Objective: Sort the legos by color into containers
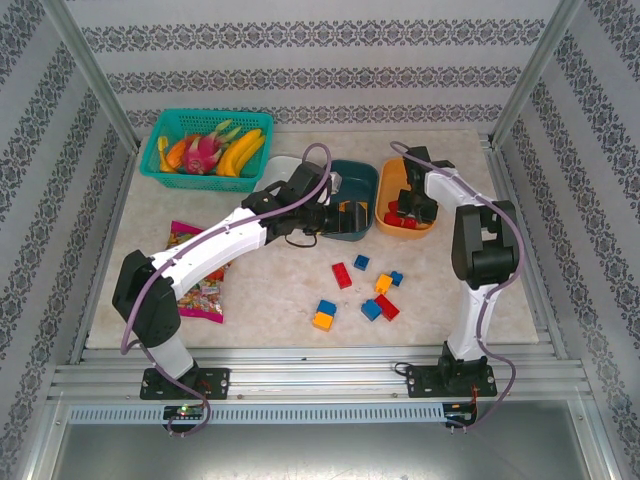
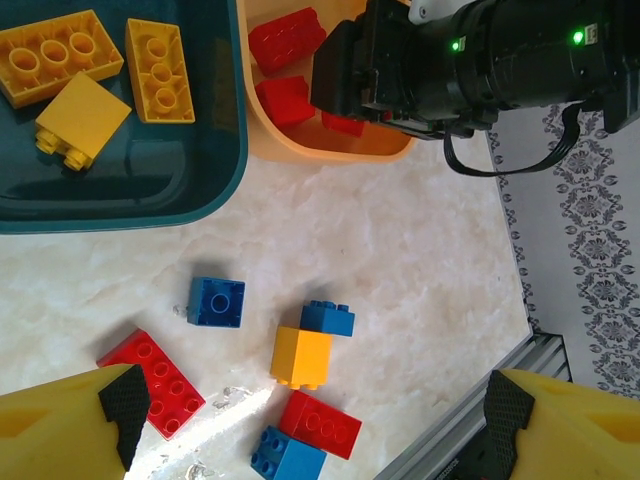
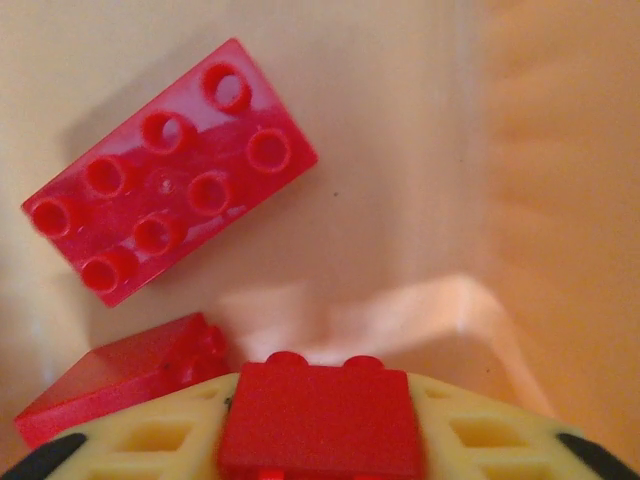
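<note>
Orange dish (image 1: 405, 234) at 2 o'clock: found red brick (image 3: 315, 420) between right gripper (image 1: 408, 210) jaws, joining other reds (image 3: 170, 205); cannot tell whether clamped. Found left gripper (image 2: 315, 405) gaping, empty, staged above front of teal dish.

Three dishes (image 1: 358, 180); eight loose legos (image 1: 342, 275) on the desk (image 1: 480, 290): four blue, two red, two yellow-orange

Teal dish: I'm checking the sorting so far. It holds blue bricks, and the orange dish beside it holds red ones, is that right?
Not quite. The teal dish holds yellow bricks, not blue ones; the left wrist view shows them lying in it. The orange dish beside it does hold red bricks.
</note>
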You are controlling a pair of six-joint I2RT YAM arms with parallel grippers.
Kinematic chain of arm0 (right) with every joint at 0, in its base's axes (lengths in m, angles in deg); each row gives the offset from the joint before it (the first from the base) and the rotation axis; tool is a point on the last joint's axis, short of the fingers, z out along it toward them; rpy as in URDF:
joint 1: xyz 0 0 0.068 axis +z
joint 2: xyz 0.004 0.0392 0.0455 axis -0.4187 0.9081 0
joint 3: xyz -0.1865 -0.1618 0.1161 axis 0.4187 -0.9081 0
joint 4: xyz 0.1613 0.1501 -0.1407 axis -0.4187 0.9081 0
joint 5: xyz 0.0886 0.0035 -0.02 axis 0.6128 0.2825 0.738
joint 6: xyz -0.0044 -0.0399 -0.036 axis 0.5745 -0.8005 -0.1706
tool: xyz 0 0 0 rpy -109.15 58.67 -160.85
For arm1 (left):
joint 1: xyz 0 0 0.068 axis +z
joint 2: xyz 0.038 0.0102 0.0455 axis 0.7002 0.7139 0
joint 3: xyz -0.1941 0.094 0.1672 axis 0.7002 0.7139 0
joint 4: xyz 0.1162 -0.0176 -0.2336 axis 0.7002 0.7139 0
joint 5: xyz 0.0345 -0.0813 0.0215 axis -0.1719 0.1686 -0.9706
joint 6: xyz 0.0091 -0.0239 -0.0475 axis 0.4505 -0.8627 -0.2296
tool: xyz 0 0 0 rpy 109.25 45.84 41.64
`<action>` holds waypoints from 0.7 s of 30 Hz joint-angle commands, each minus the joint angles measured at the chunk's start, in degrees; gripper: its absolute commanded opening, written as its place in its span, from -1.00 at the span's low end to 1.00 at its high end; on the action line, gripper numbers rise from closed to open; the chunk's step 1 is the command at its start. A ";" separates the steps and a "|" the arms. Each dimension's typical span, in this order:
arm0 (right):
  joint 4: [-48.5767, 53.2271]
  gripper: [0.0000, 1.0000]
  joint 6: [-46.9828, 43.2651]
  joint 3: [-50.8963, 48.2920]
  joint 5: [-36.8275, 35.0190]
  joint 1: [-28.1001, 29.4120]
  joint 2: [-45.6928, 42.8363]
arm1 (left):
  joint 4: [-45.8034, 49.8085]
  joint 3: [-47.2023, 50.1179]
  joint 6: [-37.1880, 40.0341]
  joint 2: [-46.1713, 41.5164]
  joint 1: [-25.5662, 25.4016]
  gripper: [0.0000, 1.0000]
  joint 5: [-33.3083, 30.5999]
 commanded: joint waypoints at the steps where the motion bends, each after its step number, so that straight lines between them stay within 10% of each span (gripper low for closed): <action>1: 2.15 0.16 -0.51 2.56 -0.71 -0.08 -0.84 | -0.05 0.78 0.69 -0.24 -1.09 0.78 -0.44; 13: 2.49 0.24 -3.12 4.73 1.88 6.52 -23.18 | 7.74 7.85 -3.05 -6.89 -1.14 0.77 -5.46; 21: 0.24 0.24 -0.42 -10.53 4.30 15.37 -47.68 | 10.62 14.60 -7.89 -11.64 -1.28 0.76 -7.92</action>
